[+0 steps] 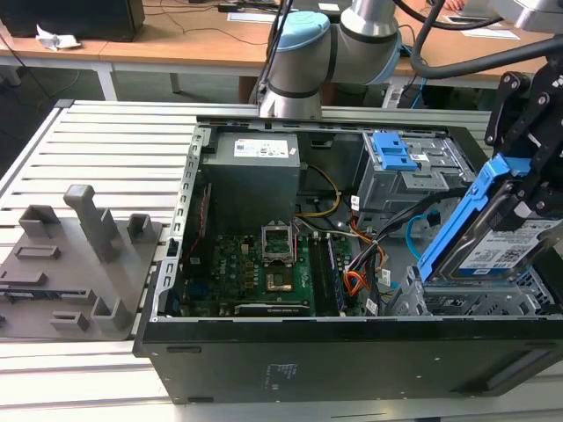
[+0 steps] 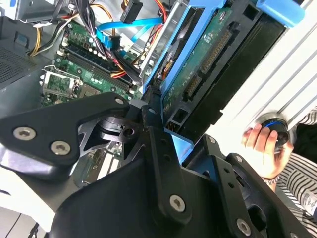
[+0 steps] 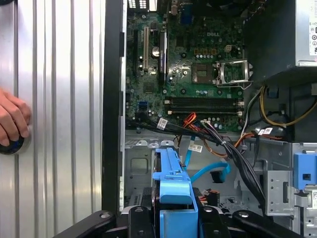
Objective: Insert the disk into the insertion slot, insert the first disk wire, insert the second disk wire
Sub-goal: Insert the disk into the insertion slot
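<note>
- The gripper [image 1: 521,180] is clamped on the disk [image 1: 489,248], holding it tilted just above the insertion slot [image 1: 466,303] at the exterior view's right.
- The second disk wire [image 1: 417,230] loops inside the computer case [image 1: 352,360], beside the slot.
- The first disk wire [image 1: 353,282] lies by the motherboard [image 1: 264,264].

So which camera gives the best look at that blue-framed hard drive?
The exterior view: the disk shows most fully there, tilted over the insertion slot, blue frame and white label plain. The second wrist view shows its green circuit-board underside close up; the first wrist view catches the frame's blue end.
</note>
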`<action>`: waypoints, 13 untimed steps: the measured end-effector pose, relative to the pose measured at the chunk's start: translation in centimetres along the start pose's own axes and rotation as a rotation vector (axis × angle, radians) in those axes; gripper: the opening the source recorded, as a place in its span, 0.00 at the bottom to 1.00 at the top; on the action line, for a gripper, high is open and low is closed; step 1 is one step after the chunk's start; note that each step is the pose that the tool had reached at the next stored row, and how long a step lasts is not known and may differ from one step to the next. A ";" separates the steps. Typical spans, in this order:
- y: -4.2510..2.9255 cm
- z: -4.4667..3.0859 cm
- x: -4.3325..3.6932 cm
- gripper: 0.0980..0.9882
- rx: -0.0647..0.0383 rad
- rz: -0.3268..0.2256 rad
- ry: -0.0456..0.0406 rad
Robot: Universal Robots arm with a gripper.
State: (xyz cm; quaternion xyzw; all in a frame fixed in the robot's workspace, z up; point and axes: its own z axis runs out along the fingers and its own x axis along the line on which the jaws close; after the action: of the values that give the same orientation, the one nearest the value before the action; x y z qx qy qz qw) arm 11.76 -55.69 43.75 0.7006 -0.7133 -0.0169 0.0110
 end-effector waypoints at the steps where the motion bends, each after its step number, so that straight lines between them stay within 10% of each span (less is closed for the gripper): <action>1: -0.06 0.12 -0.02 0.30 0.000 0.000 0.0000; 13: -0.15 2.12 -0.02 0.30 0.000 0.000 0.0000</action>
State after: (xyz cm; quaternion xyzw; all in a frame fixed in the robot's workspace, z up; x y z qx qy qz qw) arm 11.82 -55.65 41.62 0.7006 -0.7133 -0.0169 0.0111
